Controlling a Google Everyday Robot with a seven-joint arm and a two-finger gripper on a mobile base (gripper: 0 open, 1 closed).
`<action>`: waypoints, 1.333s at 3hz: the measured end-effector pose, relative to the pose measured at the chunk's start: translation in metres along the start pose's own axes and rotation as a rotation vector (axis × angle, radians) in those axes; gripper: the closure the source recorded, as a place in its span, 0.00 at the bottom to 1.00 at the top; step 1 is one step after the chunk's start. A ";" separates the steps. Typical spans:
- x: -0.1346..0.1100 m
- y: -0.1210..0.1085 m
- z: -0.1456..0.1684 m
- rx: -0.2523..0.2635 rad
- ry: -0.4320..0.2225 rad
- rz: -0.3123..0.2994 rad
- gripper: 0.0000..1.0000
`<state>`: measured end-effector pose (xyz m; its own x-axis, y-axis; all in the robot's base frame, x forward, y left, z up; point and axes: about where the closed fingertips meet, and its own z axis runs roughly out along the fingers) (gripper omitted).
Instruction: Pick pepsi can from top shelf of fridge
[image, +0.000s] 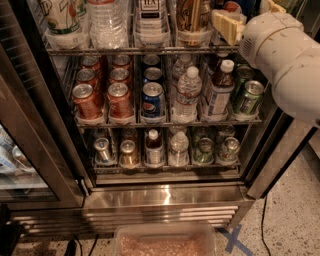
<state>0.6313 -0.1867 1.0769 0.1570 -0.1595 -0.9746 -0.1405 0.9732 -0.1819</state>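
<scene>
Gripper hangs upper right in the fridge, open or shut I cannot tell. The pepsi can fronts its lane between red cans and a water bottle. It is likely light, stiff, slick and dentable: grasp mid-body.

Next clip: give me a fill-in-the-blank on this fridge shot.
The front pepsi can stands between a red can and a ___ bottle.
The end effector is at the picture's upper ___, higher than the pepsi can.
The fridge door stands ___.
Missing: water; right; open.
</scene>
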 end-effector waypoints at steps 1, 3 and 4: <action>0.001 -0.007 0.014 0.026 0.005 0.012 0.28; 0.002 -0.002 0.021 0.023 0.011 0.022 0.32; 0.002 -0.001 0.022 0.021 0.012 0.024 0.50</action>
<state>0.6531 -0.1840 1.0777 0.1425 -0.1380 -0.9801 -0.1237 0.9800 -0.1560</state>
